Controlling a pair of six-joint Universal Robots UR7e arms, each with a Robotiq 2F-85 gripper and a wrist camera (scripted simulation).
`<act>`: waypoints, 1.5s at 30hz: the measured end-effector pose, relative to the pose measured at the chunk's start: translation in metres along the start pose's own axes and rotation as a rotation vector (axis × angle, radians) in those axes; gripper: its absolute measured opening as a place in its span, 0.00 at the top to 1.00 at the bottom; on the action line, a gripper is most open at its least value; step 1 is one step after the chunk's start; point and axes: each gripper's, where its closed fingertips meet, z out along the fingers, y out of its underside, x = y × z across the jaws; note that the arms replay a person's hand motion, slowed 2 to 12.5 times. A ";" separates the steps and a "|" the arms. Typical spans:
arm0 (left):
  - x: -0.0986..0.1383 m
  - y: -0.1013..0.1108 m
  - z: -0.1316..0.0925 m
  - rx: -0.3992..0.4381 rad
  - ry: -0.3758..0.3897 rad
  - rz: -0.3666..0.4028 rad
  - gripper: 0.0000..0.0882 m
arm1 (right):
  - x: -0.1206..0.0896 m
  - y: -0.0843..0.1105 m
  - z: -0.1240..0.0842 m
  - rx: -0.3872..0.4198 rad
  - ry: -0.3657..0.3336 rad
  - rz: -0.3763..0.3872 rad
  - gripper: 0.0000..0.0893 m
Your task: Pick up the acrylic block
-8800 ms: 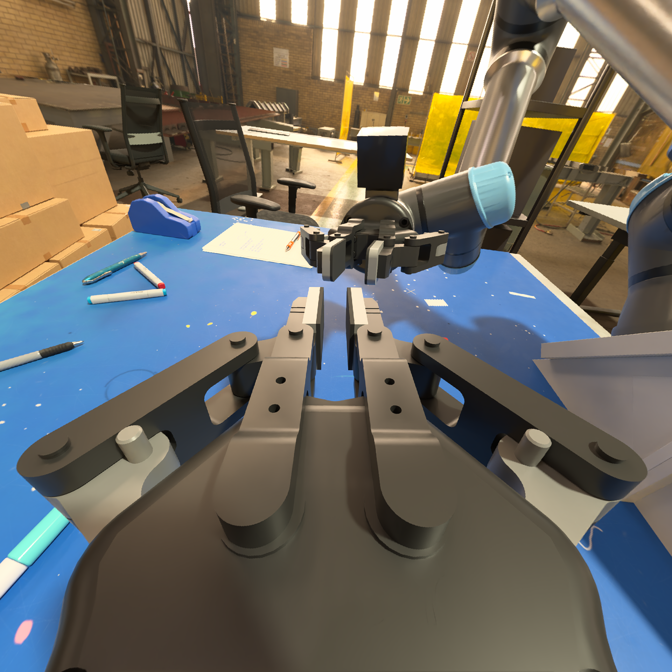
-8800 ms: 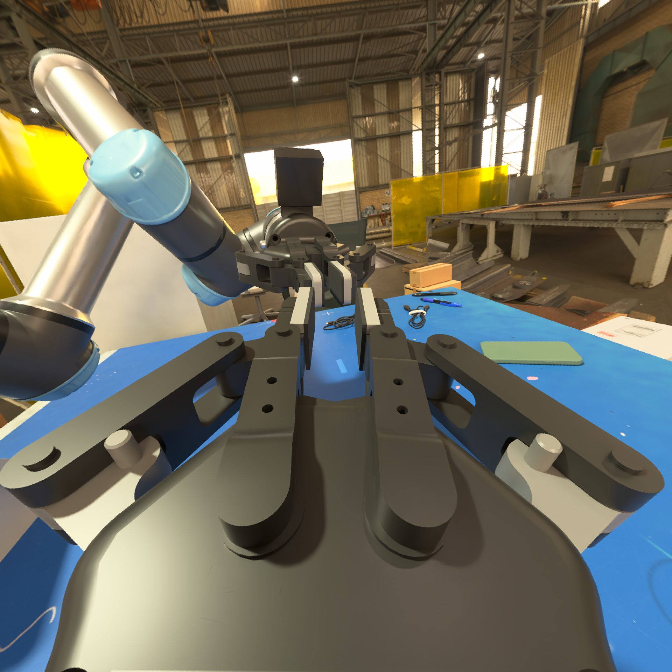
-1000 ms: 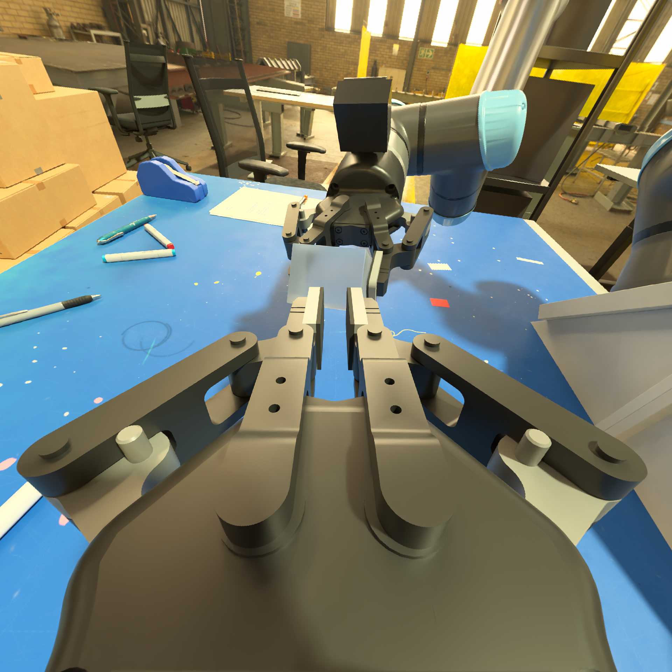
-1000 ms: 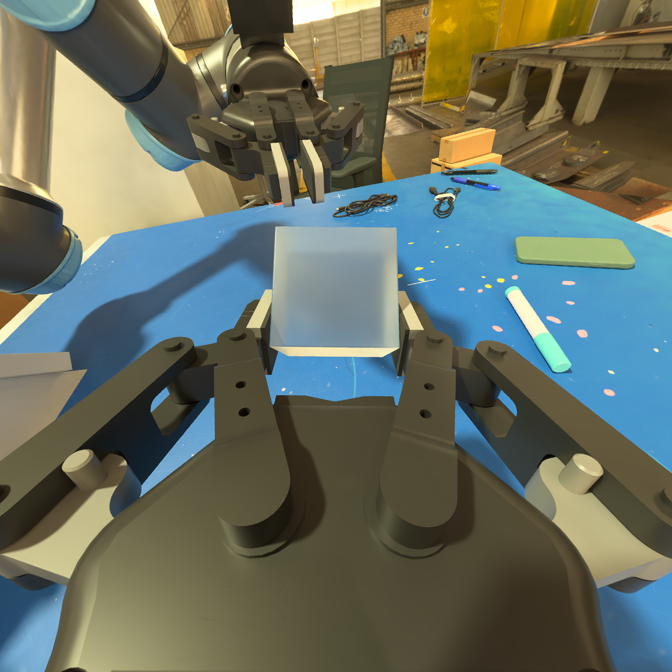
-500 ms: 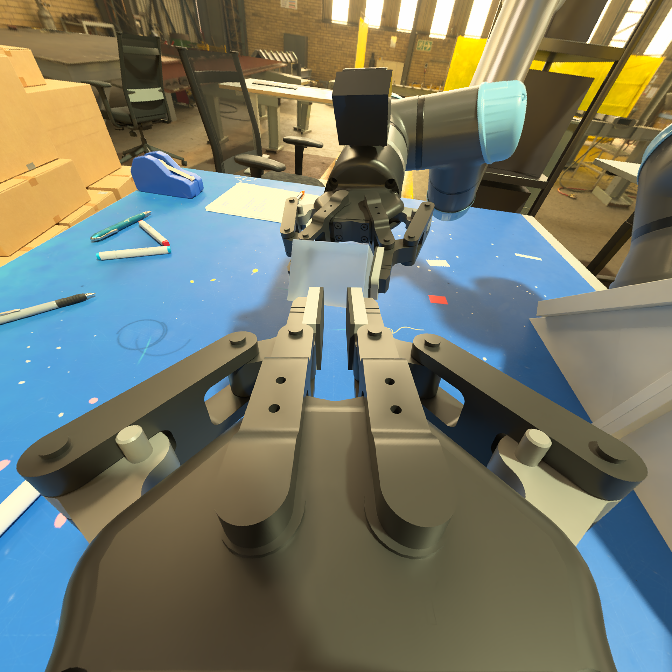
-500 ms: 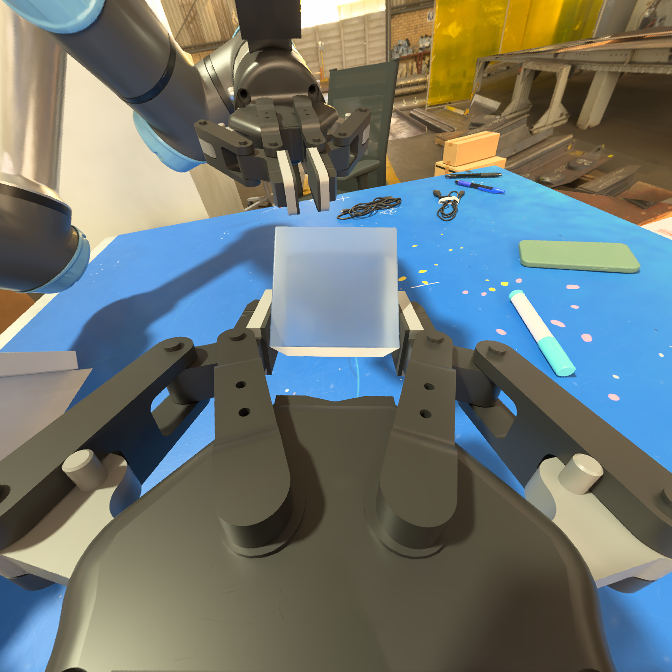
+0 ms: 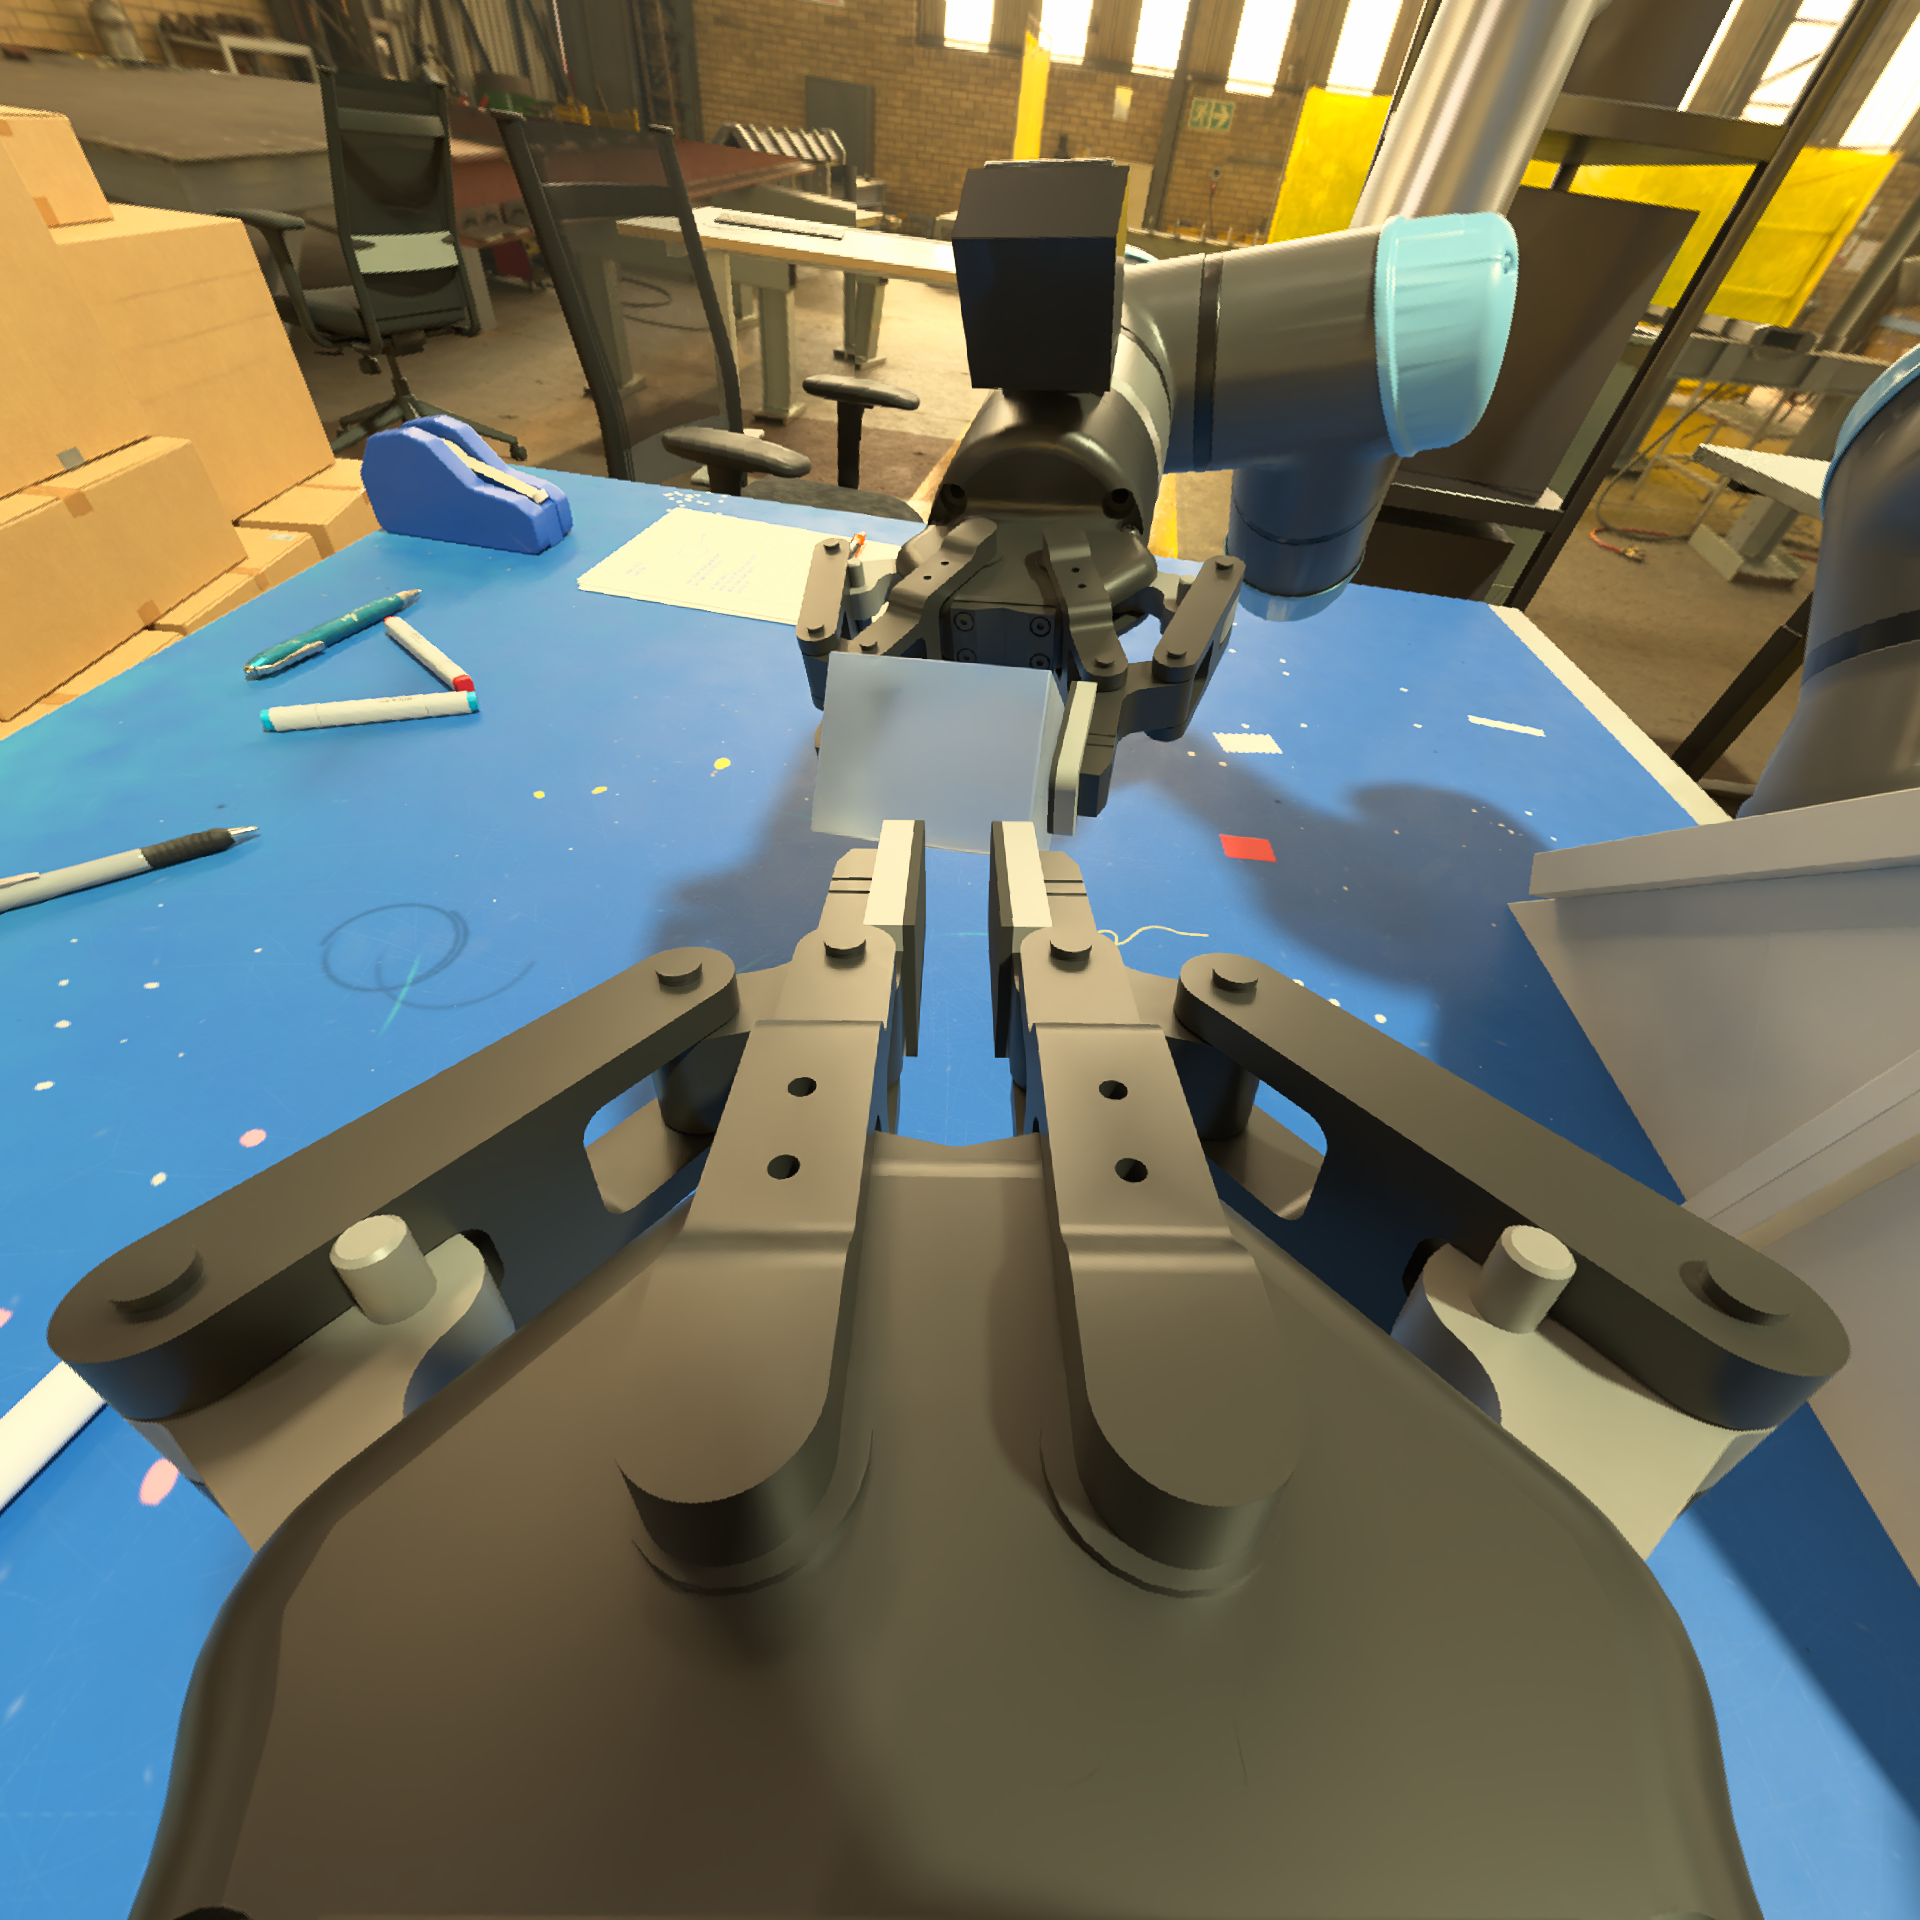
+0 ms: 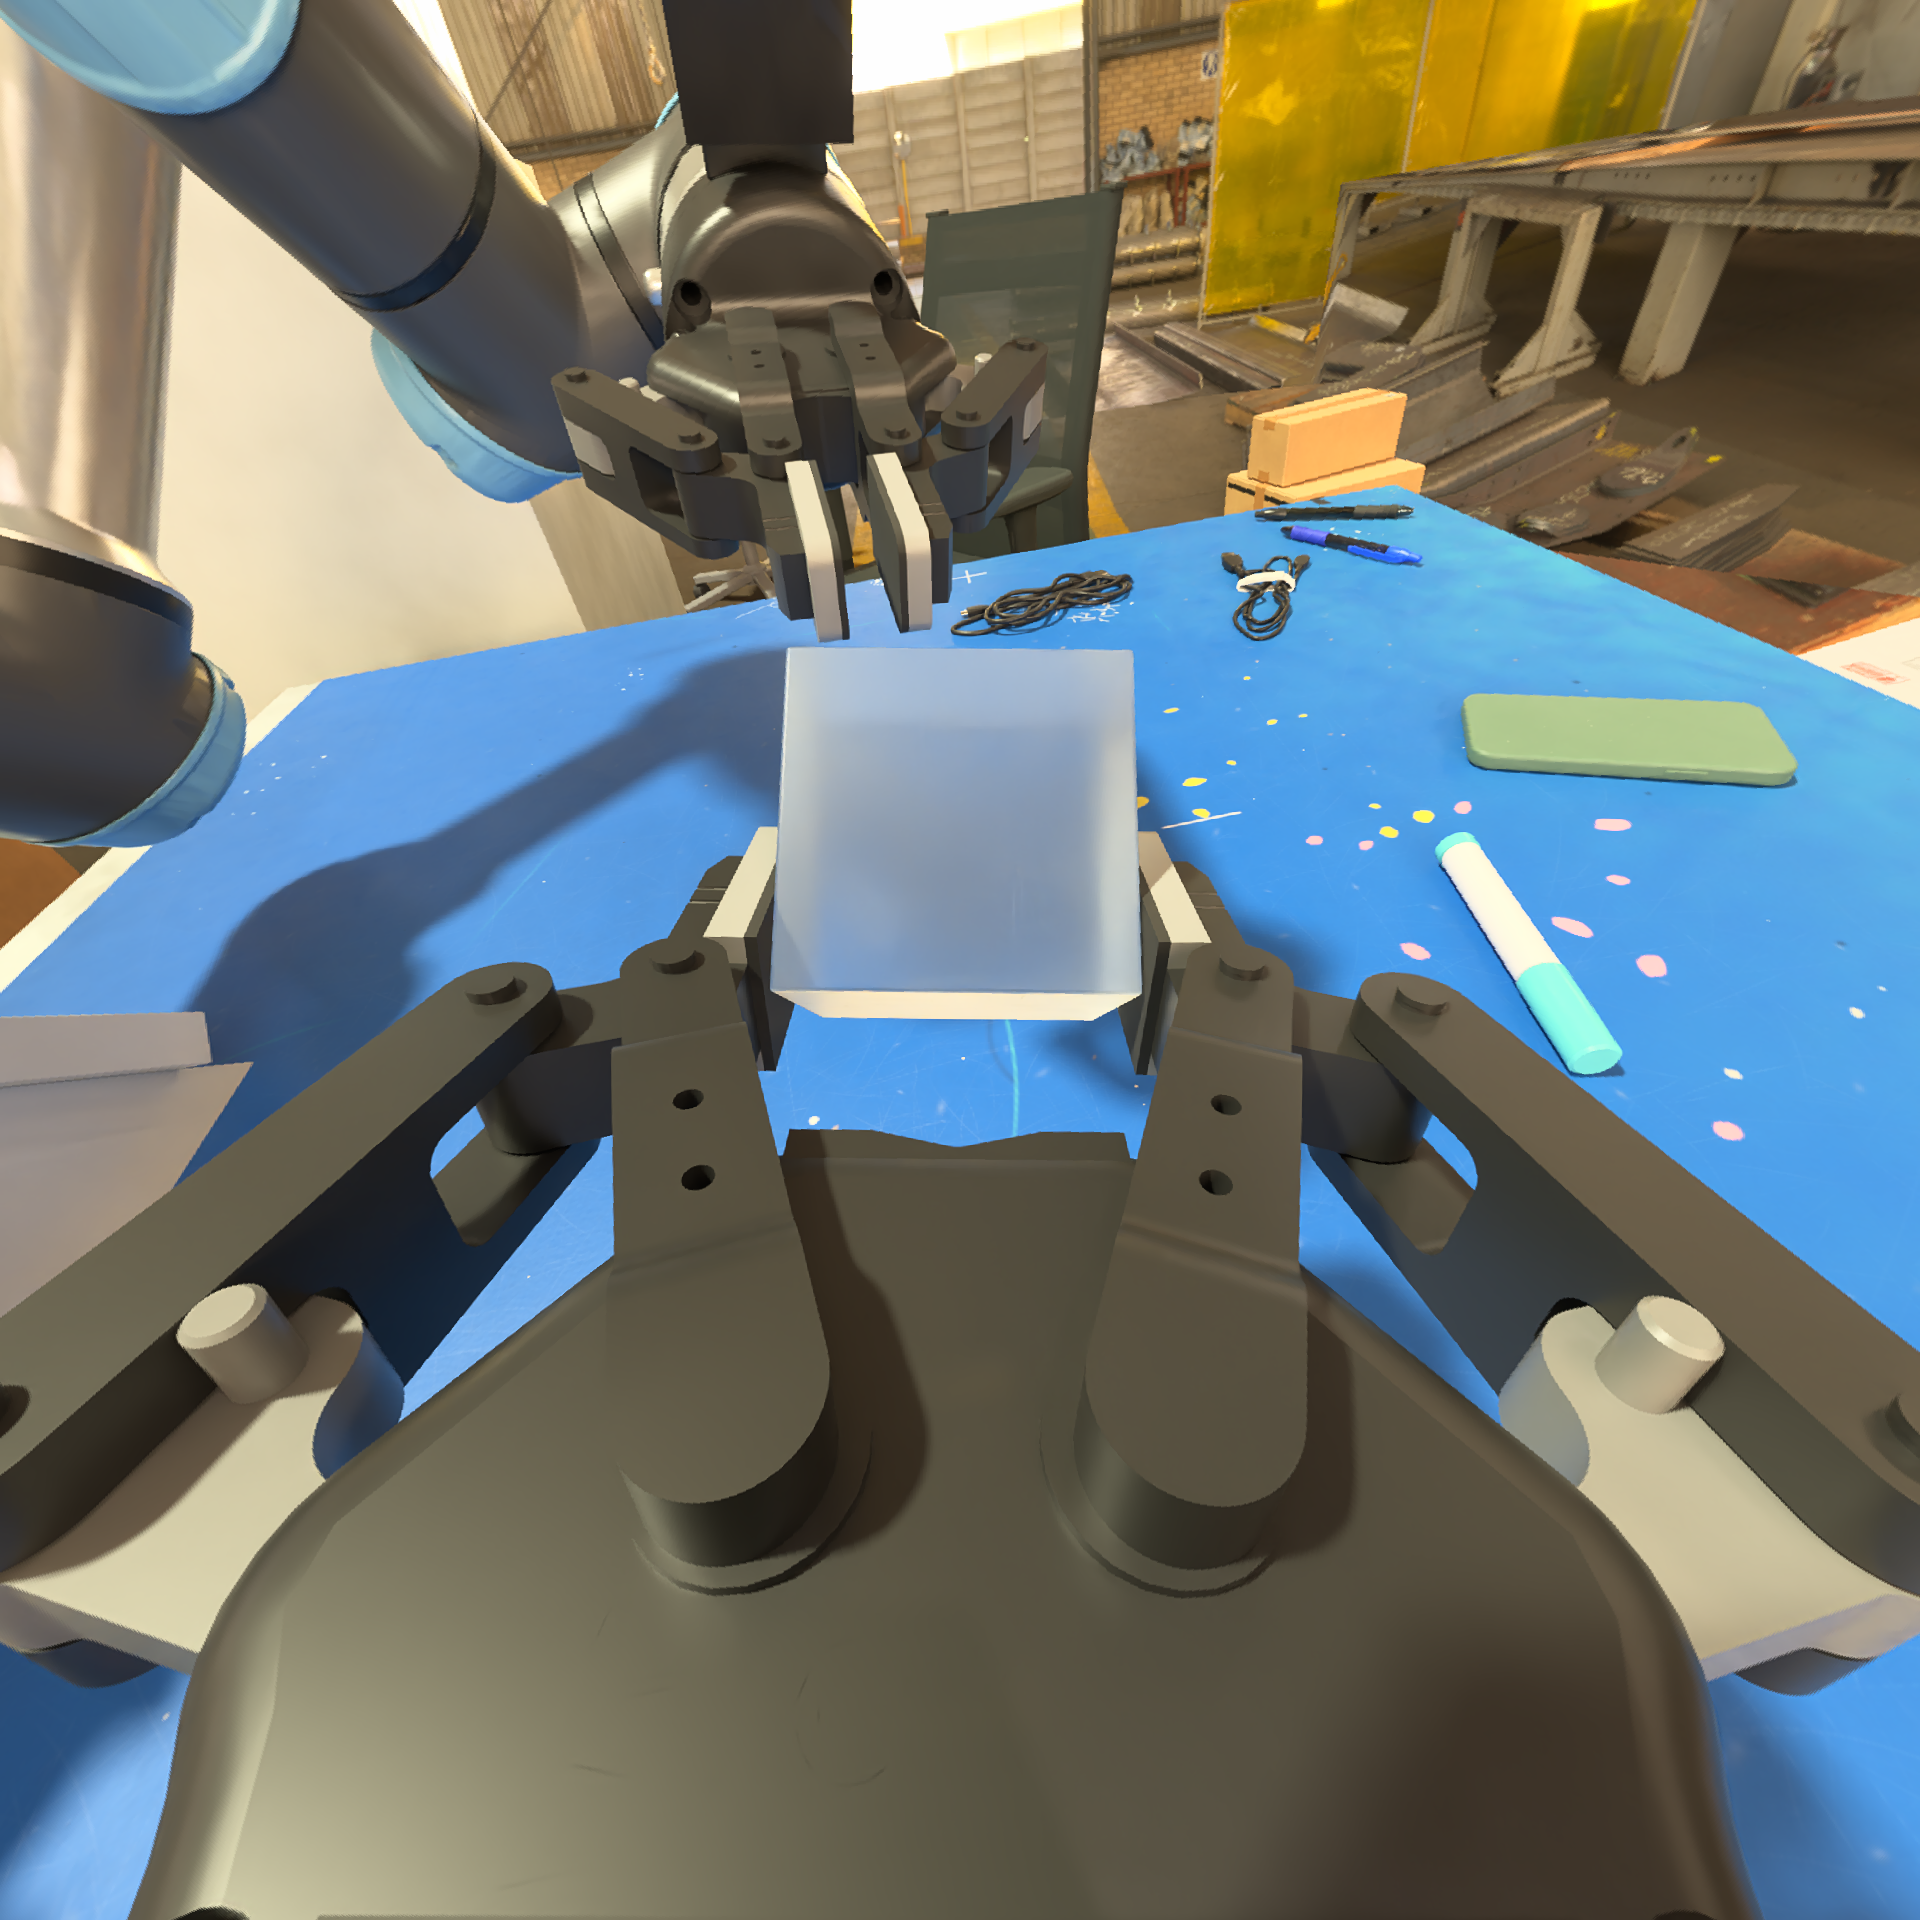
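The acrylic block [image 8: 956, 821] is a frosted, translucent cube. My right gripper [image 8: 956, 873] is shut on it, with one pad on each side face, and holds it above the blue table [image 8: 468, 831]. In the left wrist view the block [image 7: 935, 758] hangs in the right gripper, and one of its fingers [image 7: 1070, 758] shows at the block's right side. My left gripper [image 7: 954, 862] is empty with its fingers almost together. It hovers just short of the block and faces it. It also shows in the right wrist view [image 8: 868, 582], beyond the block.
Markers [image 7: 364, 712], pens [image 7: 125, 862], a blue tape dispenser [image 7: 462, 488], a paper sheet [image 7: 717, 566] and cardboard boxes [image 7: 125, 416] lie left. A grey slanted panel [image 7: 1745, 987] stands right. Cables [image 8: 1049, 603], a green slab [image 8: 1626, 738] and a teal marker [image 8: 1527, 956] lie on the table.
Since 8.8 s ago my right gripper has closed on the block. Over the last second both grippers rose slightly above the table, and the grip is unchanged.
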 end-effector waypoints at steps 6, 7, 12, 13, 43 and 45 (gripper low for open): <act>-0.001 0.001 0.000 -0.001 -0.003 -0.003 0.87 | 0.000 0.000 -0.001 0.000 0.007 -0.003 0.44; -0.001 0.001 0.000 0.001 -0.004 -0.004 0.87 | 0.001 0.000 -0.001 -0.002 0.010 -0.004 0.44; -0.003 0.002 -0.002 0.002 -0.011 -0.012 0.87 | 0.002 0.004 -0.002 -0.032 0.027 -0.008 0.44; -0.003 0.002 -0.002 0.001 -0.013 -0.013 0.87 | 0.003 0.006 -0.002 -0.044 0.033 -0.009 0.44; -0.013 0.030 0.008 -0.058 -0.053 -0.103 0.87 | 0.008 0.014 0.001 -0.077 0.074 -0.017 0.44; -0.014 0.031 0.008 -0.061 -0.056 -0.103 0.87 | 0.008 0.015 0.001 -0.081 0.076 -0.017 0.44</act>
